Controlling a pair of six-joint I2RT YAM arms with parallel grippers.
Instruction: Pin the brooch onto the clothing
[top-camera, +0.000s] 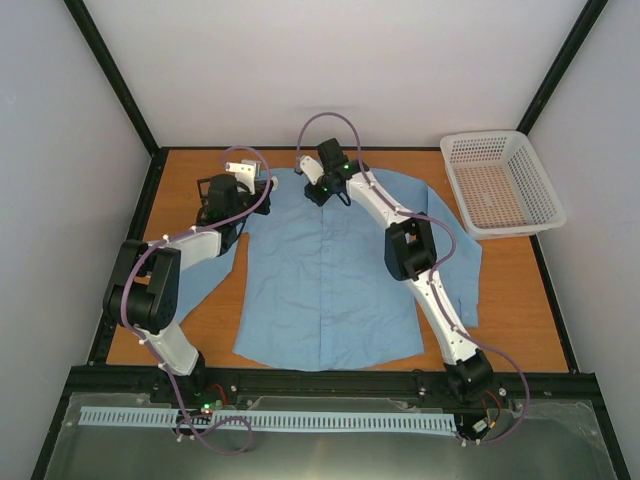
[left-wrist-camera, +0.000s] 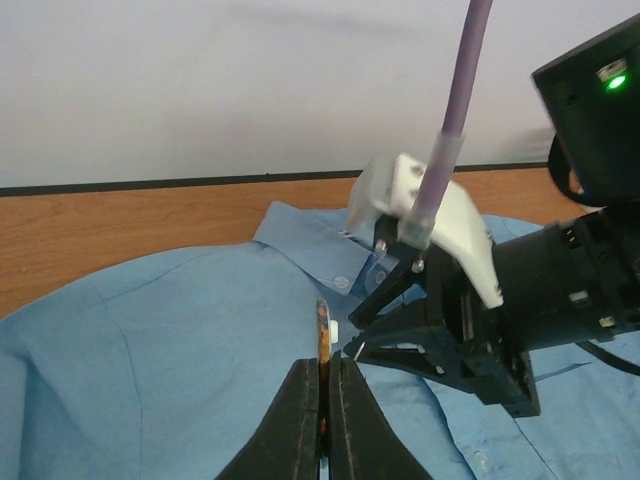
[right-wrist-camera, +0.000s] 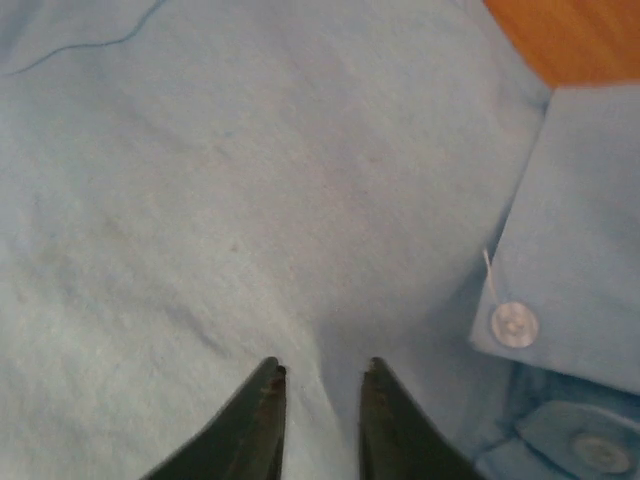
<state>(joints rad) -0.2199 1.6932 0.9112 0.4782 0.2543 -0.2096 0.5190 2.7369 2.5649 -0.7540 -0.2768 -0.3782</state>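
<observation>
The tiny thin round brooch (left-wrist-camera: 322, 325), seen edge-on, stands pinched in the left gripper (left-wrist-camera: 323, 372), well above the light blue button-up shirt (left-wrist-camera: 150, 340) near its collar (left-wrist-camera: 300, 235). It looks light, stiff and slippery, best held by its rim; the shirt is limp and may bunch. The left wrist and top external views show the brooch; the right wrist view shows the right gripper (right-wrist-camera: 320, 375) slightly spread at the cloth.

The wooden desk (top-camera: 510, 300) carries a light blue shirt (top-camera: 325, 270) spread flat across its middle, front up and buttoned, collar toward the far edge and hem close to the near edge. A white mesh basket (top-camera: 457, 180) stands in the far right corner, just beside the shirt's sleeve on that side
</observation>
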